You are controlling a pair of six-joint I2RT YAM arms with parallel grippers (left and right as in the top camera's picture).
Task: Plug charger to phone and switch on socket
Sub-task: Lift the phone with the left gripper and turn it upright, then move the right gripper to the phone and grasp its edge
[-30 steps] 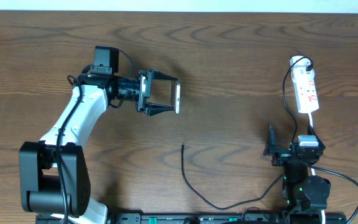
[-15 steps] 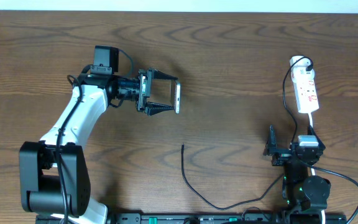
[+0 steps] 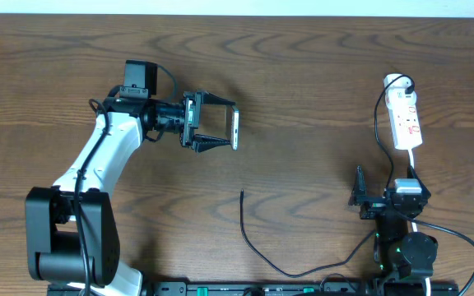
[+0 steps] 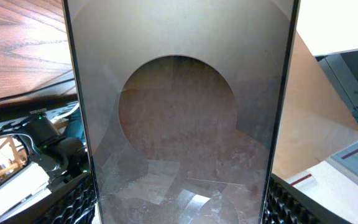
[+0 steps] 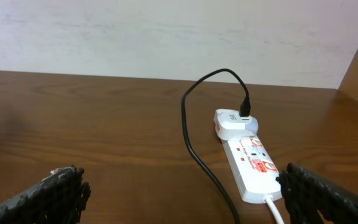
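My left claw (image 3: 232, 127) clamped across the phone (image 3: 236, 130), phone edge-up as seen from overhead, my right claw (image 5: 182, 186) spread wide and empty, facing the socket (image 3: 405, 119) at the bench (image 3: 319, 74) edge, charger (image 3: 242, 215) lying loose between us, tip well apart from the phone.

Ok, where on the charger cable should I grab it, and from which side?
Grip the cable just behind its plug tip, coming straight down from above. That end lies flat and nearly straight on the table, with bare wood on both sides. Fingers closing across it should get a clean hold and leave the tip sticking out for the phone.
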